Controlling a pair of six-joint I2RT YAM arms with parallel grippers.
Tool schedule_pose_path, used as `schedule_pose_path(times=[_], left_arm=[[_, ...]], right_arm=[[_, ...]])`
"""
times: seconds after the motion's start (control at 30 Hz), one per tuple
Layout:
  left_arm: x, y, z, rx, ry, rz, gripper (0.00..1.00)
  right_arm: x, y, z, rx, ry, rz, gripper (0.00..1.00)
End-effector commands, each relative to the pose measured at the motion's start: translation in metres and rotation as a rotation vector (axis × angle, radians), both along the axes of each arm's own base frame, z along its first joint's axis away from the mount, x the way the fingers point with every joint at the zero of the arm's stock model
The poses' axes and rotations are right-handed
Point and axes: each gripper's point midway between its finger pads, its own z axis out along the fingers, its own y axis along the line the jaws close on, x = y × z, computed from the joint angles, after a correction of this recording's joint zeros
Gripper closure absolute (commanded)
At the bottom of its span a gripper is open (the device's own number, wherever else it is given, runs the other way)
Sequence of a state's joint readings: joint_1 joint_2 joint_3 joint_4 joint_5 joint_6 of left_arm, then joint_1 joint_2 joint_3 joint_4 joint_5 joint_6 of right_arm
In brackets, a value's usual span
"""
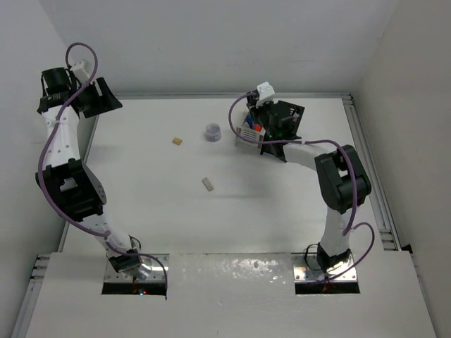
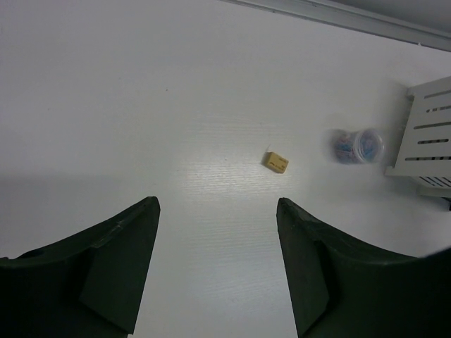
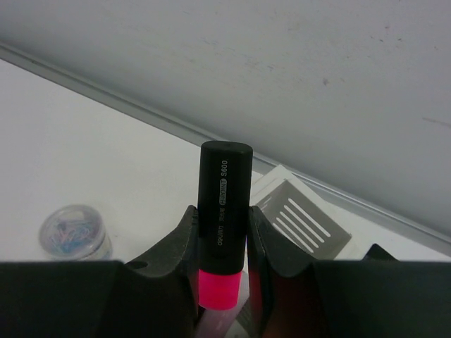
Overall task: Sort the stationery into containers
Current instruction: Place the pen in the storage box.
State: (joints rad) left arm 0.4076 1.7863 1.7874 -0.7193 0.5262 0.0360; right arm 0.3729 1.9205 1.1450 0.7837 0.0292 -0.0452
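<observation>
My right gripper (image 3: 221, 210) is shut on a stubby black highlighter (image 3: 224, 176) with a pink end, held upright over the white bin (image 3: 303, 218). From above, the right gripper (image 1: 259, 124) sits over the joined white bin (image 1: 246, 130) and black bin (image 1: 287, 116) at the back right. A beige eraser (image 1: 177, 141), a greyish round piece (image 1: 212, 132) and a second small beige piece (image 1: 208, 184) lie on the table. My left gripper (image 1: 104, 100) is open and empty, raised at the far left. Its wrist view shows the eraser (image 2: 275, 162), the round piece (image 2: 357, 146) and the white bin (image 2: 430, 134) ahead of it.
The round piece (image 3: 72, 231) holds coloured clips and lies left of the bins. A metal rail (image 1: 366, 162) runs along the table's right edge, and walls close in the back and sides.
</observation>
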Motion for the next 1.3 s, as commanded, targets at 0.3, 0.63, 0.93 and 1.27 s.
schedule_pose_path(times=[0.3, 0.63, 0.93, 1.27], left_arm=[[0.004, 0.006, 0.031, 0.03, -0.096, -0.03, 0.35], [0.005, -0.007, 0.04, -0.015, -0.134, -0.096, 0.35], [0.003, -0.015, 0.047, -0.031, -0.159, -0.133, 0.35], [0.004, -0.015, 0.05, -0.027, -0.17, -0.136, 0.35]], right_arm=[[-0.018, -0.004, 0.006, 0.142, -0.082, -0.022, 1.0], [-0.011, -0.015, -0.009, 0.071, -0.119, -0.088, 1.0], [-0.009, -0.016, -0.012, 0.084, -0.118, -0.1, 1.0], [-0.027, -0.013, 0.018, 0.166, -0.104, -0.057, 0.38]])
